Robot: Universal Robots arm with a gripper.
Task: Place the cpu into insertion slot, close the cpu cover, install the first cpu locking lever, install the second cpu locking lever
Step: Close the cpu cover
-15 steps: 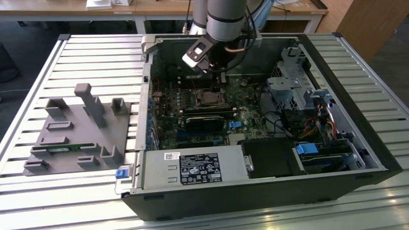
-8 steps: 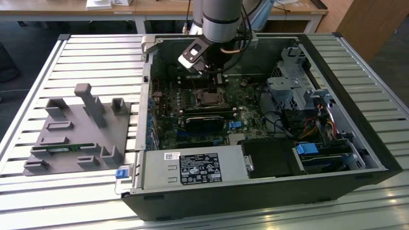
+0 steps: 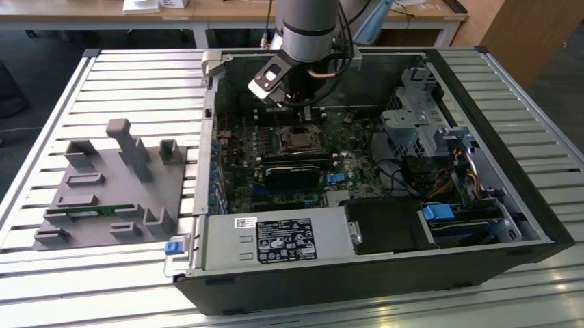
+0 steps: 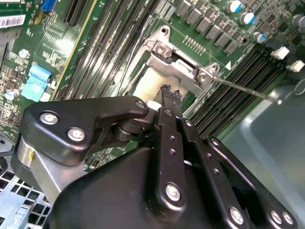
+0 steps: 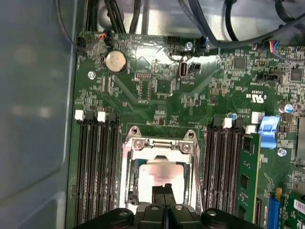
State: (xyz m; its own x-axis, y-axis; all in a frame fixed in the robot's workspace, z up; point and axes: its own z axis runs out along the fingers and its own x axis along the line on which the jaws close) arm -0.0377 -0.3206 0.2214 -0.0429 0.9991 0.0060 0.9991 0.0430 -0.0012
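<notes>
Deep in an open computer case (image 3: 319, 290) on a slatted desk (image 3: 137, 75), at the insertion slot (image 3: 283, 141) of a green circuit board (image 5: 157, 95). Fingers (image 5: 158, 194) brought together tip to tip, gripping nothing, poised right above the slot's middle in both wrist views; whether touching the chip or just clear of it, impossible to say. The cpu (image 5: 159, 171) lying flat in the slot, so the first step apparently done. The cpu cover (image 5: 162, 145) seemingly lowered around the chip, hinged at the slot's edge farthest from the fingers in the first wrist view, side rails flanking the chip; fully seated or not, hard to judge. A thin wire lever (image 4: 248, 89) jutting out from a corner of the slot across the neighbouring memory slots (image 5: 221, 162) in the second wrist view, to all appearances unlatched. The second lever's position not clear. By that reading, roughly the halfway mark: placing finished, closing done or nearly so, both locking levers left to install.

Chip itself: small, flat, square, dull silver-grey top with a pale sheen, framed through the cover's cut-out centre. Cover: thin, silvery, screw heads at its hinge corners. Beside the case, well away from the slot, a grey fixture block (image 3: 109, 198) on the desk.
</notes>
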